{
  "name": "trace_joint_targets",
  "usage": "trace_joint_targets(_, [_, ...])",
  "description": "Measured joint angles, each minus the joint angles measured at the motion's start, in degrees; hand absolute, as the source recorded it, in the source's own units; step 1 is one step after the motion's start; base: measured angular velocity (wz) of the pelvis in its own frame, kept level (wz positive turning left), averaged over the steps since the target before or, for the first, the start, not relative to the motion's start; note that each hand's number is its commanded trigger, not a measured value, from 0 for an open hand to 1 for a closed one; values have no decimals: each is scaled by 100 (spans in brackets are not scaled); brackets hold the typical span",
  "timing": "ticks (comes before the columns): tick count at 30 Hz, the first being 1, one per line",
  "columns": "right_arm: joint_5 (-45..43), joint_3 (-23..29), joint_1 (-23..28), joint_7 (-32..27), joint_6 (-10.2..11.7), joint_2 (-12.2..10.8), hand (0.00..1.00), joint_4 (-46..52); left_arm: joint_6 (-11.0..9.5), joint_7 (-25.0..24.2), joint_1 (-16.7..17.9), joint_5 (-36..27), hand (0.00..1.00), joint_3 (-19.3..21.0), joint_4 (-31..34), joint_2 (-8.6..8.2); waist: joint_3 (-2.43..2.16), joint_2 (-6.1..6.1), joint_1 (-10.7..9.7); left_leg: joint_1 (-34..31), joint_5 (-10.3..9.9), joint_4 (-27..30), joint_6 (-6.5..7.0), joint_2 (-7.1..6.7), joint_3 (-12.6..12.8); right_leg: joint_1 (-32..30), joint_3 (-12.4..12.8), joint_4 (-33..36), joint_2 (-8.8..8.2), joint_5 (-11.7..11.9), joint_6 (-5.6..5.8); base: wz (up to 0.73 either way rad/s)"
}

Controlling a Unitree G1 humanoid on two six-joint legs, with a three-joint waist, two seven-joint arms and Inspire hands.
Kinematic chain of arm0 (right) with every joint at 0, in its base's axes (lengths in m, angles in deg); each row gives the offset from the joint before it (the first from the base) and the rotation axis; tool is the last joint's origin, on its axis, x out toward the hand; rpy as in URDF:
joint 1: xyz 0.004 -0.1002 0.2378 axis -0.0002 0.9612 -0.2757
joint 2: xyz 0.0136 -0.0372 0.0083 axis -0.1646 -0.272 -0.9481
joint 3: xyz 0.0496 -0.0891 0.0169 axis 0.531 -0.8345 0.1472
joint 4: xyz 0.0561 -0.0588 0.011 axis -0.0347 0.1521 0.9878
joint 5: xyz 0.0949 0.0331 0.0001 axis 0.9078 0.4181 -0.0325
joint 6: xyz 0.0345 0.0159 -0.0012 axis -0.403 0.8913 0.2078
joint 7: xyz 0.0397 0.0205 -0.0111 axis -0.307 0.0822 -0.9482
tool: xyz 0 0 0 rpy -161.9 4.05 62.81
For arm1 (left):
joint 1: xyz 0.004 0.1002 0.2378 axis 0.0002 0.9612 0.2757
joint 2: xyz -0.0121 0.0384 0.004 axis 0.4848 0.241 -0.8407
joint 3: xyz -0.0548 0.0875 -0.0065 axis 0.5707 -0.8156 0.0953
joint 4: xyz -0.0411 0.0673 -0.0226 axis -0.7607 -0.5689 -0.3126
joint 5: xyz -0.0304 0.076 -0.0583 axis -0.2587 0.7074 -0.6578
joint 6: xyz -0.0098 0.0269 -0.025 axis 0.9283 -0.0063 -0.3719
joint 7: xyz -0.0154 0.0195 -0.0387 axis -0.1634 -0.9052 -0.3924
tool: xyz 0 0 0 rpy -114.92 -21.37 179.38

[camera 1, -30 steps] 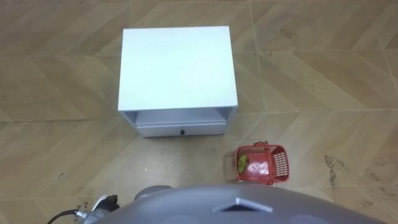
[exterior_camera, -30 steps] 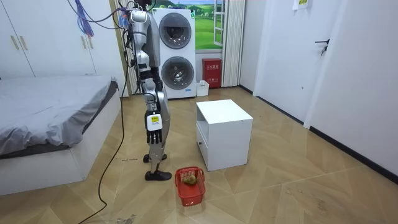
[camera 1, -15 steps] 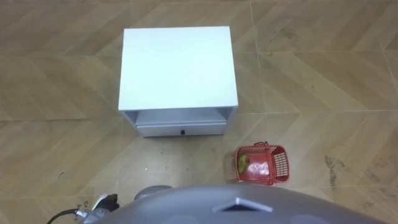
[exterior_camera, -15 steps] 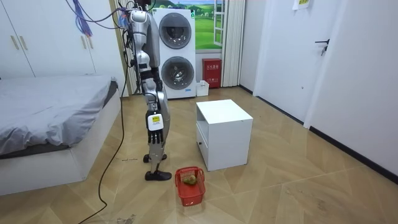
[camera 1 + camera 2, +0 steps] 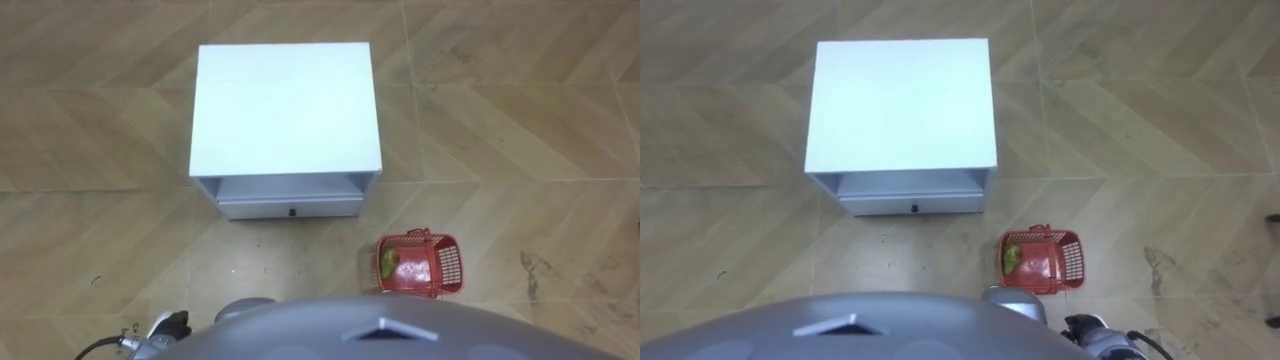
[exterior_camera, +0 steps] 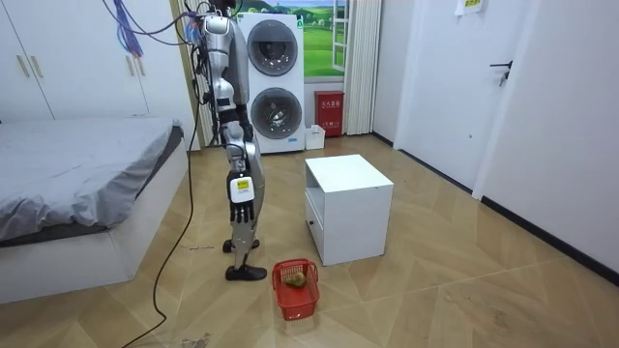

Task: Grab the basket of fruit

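Nothing moved; basket sits on floor nr cabinet. Right robot hand hangs at side, state unclear.

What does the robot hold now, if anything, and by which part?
Nothing that shows. The fruit basket stands on the floor, untouched; the right hand hangs by the robot's side, well above it.

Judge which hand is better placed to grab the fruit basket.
Probably right: the fruit basket stands on the floor to the robot's right, on the side where its right hand hangs.
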Motion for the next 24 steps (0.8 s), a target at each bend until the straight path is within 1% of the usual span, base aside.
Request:
trace_joint_targets(8, [4, 0, -2, 0, -3, 0, 0, -43, 0, 1, 1, 0, 0, 30, -4, 0, -1, 4, 1, 0, 0, 3, 0, 1, -2, 0, -2, 3, 0, 0, 0, 0])
trace_joint_targets(12, [17, 10, -3, 14, -4, 0, 0, -42, -5, 1, 1, 2, 0, 39, 6, 0, -13, 21, -2, -4, 0, 10, 0, -5, -12, -3, -17, 20, -15, -7, 0, 1])
trace_joint_targets(15, [19, 16, -3, 70, -2, 0, 0, -41, -30, -1, 1, 7, 0, 50, 12, -1, -26, 41, -3, -3, 0, 11, 0, -17, -33, -3, -59, 57, -70, -36, 4, 6])
trace_joint_targets(16, [25, 43, 4, 81, -2, -1, 0, -41, -30, -11, 3, 5, 0, 49, 12, -1, -11, 16, -5, -1, 0, 16, 0, -23, -45, -16, -74, 117, -88, -69, 7, 8])
trace_joint_targets(18, [49, 117, 17, 85, -3, -1, 0, -42, -28, -71, 9, 4, 0, 48, 36, -4, -17, 26, -6, -6, 0, 33, 0, -30, -45, -24, -75, 126, -98, -79, 7, 2])
trace_joint_targets(19, [74, 131, 7, 84, -3, 0, 0, -40, -25, -117, 12, 5, 0, 46, 66, -4, -5, 11, -6, -11, 0, 35, 0, -30, -44, -36, -75, 133, -99, -84, 5, 0])
trace_joint_targets(20, [86, 131, 1, 84, -3, -1, 0, -40, -25, -128, 12, 5, 0, 46, 73, -4, -5, 13, -4, -14, 0, 35, 0, -30, -42, -70, -75, 135, -101, -86, 4, 0])
trace_joint_targets(21, [103, 132, -8, 83, -2, 0, 0, -35, -28, -143, 8, 4, 0, 47, 72, -3, -16, 24, -1, -49, -5, 43, 7, -29, -29, -117, -78, 140, -105, -103, 2, 0])
trace_joint_targets(22, [195, 131, -3, 76, -1, 2, 0, -15, -32, -167, -4, -2, 0, 47, 76, -1, -43, 55, 1, -117, -11, 66, 14, -27, -25, -176, -82, 148, -106, -103, 1, 0])
trace_joint_targets(24, [277, 129, -44, 47, 6, 7, 0, -10, -46, -190, -22, 5, 0, 45, 102, 0, -58, 58, 8, -251, -17, 177, 21, -30, 4, -337, -62, 260, -123, -100, -2, -3])
